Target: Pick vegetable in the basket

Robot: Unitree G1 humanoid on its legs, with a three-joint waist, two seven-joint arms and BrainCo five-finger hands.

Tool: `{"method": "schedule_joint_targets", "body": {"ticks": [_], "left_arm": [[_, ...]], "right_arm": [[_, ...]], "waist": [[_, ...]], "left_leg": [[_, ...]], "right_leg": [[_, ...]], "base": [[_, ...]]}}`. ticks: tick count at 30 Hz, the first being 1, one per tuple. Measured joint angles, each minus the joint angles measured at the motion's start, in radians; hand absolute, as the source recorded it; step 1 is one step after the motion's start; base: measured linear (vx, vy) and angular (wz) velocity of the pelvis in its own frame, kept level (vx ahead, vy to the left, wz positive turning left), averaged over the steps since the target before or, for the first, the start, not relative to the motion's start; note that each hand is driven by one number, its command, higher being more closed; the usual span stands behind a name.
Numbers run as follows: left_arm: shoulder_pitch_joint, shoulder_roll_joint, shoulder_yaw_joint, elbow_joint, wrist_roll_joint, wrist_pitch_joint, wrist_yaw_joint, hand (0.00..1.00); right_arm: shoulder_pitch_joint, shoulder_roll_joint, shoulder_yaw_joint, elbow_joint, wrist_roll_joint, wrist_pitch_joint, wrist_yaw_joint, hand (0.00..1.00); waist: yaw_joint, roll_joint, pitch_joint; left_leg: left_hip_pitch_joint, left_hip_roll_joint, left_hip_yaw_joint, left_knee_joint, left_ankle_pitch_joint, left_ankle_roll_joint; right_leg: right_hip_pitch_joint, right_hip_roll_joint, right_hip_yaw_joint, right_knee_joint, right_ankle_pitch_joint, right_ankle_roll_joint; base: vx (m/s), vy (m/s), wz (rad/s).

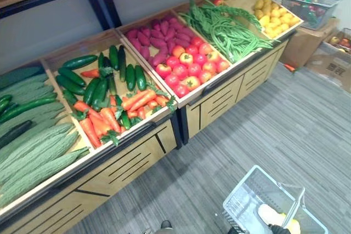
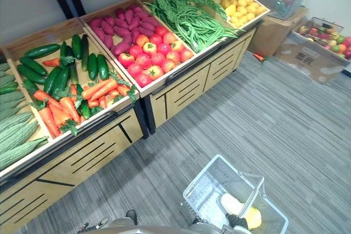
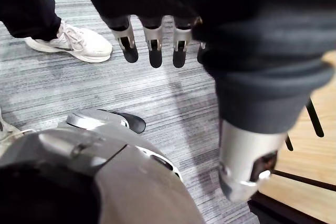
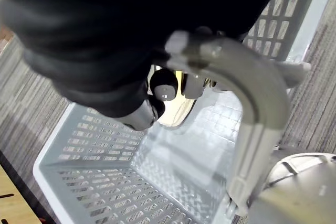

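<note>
A pale grey plastic basket (image 1: 245, 191) hangs low over the floor at the lower right, in front of the produce stand. My right hand (image 4: 163, 83) is shut on its handle (image 4: 253, 95), fingers curled round the bar. Inside the basket lies a yellow and pale vegetable (image 2: 242, 212). The stand's wooden bins hold bitter gourds (image 1: 33, 152), cucumbers (image 1: 98, 83), carrots (image 1: 104, 119), purple sweet potatoes (image 1: 153, 36), tomatoes (image 1: 189, 67), green beans (image 1: 230, 28) and yellow produce (image 1: 274, 15). My left hand (image 3: 153, 43) hangs open over the carpet, holding nothing.
A second grey basket (image 1: 310, 4) with goods sits on a cardboard box at the back right, with a box of fruit (image 1: 337, 53) beside it. A person's white shoe (image 3: 73, 43) stands on the striped grey carpet near my left hand.
</note>
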State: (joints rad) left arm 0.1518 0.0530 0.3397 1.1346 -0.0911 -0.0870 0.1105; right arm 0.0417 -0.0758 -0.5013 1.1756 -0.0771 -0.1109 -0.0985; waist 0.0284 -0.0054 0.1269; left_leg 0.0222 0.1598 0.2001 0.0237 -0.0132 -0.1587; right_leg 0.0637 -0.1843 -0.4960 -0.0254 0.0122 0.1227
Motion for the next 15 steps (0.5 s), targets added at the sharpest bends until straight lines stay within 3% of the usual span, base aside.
{"method": "schedule_joint_targets", "body": {"ticks": [3,4,15], "left_arm": [[0.000,0.015,-0.029,0.000,0.029,0.000,-0.001,0.00],[0.001,0.062,-0.100,0.019,0.066,0.001,-0.005,0.00],[0.001,0.062,-0.103,0.019,0.064,0.000,-0.011,0.00]], "right_arm": [[0.002,-0.003,-0.001,0.000,0.000,0.000,0.009,1.00],[0.003,-0.003,0.078,0.001,0.000,0.000,0.019,1.00],[0.005,-0.003,0.077,0.001,0.014,0.000,0.021,1.00]], "waist": [[-0.012,0.002,-0.002],[-0.023,-0.037,-0.039],[-0.026,-0.036,-0.039]], "left_leg": [[0.005,-0.007,0.005,-0.029,-0.012,0.018],[0.028,-0.040,0.016,-0.067,-0.023,0.038],[0.062,-0.040,0.035,-0.075,-0.023,0.039]], "right_leg": [[-0.012,-0.002,0.011,-0.009,0.010,0.008],[-0.038,-0.025,0.068,0.005,0.026,0.019],[-0.022,-0.023,0.091,0.004,0.026,0.019]], "base": [[-0.07,0.048,-0.09],[-0.03,0.016,0.03],[0.00,-0.001,-0.06]]}}
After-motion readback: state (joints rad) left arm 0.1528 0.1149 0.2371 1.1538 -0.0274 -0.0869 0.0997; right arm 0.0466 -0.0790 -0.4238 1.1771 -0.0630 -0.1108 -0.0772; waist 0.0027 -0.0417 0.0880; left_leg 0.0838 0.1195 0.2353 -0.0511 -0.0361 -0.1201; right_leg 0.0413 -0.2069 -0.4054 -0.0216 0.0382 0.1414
